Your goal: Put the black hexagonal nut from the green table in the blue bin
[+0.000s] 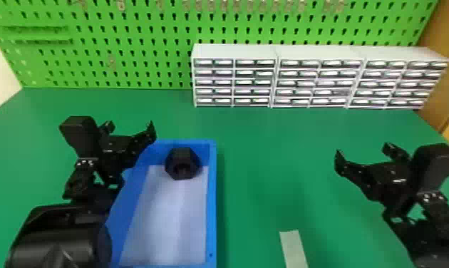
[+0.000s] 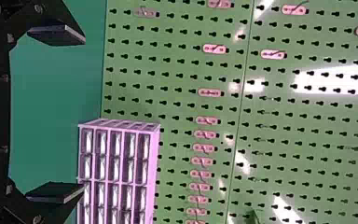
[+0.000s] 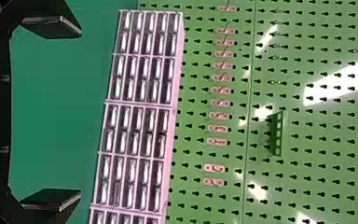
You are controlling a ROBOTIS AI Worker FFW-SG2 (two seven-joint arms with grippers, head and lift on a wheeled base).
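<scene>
Head view: the blue bin (image 1: 213, 199) holds the black hexagonal nut (image 1: 182, 165) at its 12 o'clock end; placement looks done. From the nearer left gripper (image 1: 130, 125), spread, it lies toward 4 o'clock; from the right gripper (image 1: 362, 149), also spread, 9 o'clock. Beyond the green surface (image 1: 270, 185), a pegboard (image 1: 145, 44).

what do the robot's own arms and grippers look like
The left arm and right arm are black, with angular wrist joints, small pale dots and a boxy black housing on each. The left gripper and right gripper are black too, each with two flat fingers.
</scene>
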